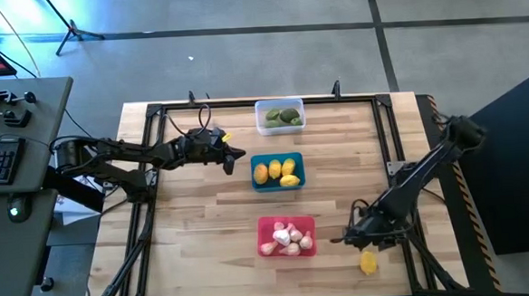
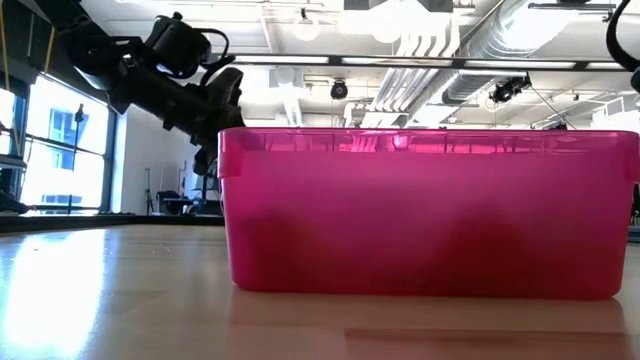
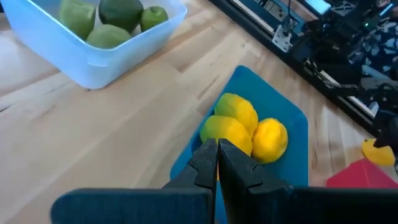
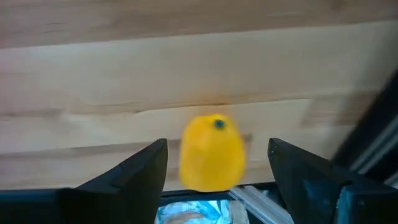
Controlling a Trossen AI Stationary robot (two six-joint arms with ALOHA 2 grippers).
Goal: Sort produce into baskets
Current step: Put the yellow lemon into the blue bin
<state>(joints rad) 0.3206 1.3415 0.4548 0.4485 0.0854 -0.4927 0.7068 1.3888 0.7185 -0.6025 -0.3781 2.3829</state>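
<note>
Right gripper [image 4: 217, 163] approaches yellow fruit [image 4: 212, 152] on wooden table [image 1: 205, 224].

No readable text

Nothing is showing legible words, labels, brands, numbers or signs in any view; the tubs, the produce, the table and the arms are all bearing no readable print.
</note>
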